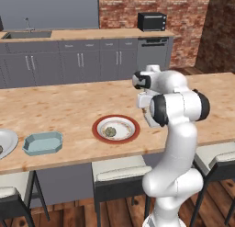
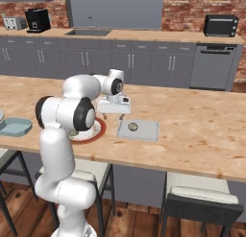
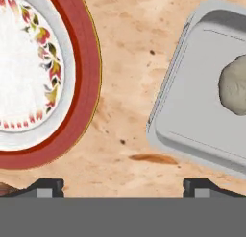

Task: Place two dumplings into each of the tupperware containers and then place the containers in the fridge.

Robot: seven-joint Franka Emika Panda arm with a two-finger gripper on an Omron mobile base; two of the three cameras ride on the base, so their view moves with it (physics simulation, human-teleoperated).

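My gripper (image 3: 124, 187) is open with nothing between its fingertips (image 3: 45, 185), and hovers over bare counter between the plate and the grey tub. The pale grey-white tupperware container (image 3: 192, 116) lies just to the right in the hand view and holds one dumpling (image 3: 235, 85). From the right base view the same container (image 2: 146, 131) and its dumpling (image 2: 133, 127) sit just right of the gripper (image 2: 113, 117). The light blue tupperware container (image 1: 42, 143) stands empty further left. Another dumpling (image 1: 110, 131) rests on the red-rimmed plate (image 1: 98, 132). The fridge is out of view.
A plain grey round plate (image 1: 5, 141) lies at the counter's left end. Stools (image 1: 120, 172) stand under the near edge of the counter. Behind are grey cabinets, a sink (image 2: 89, 32) and a black microwave (image 1: 152, 21) against the brick wall.
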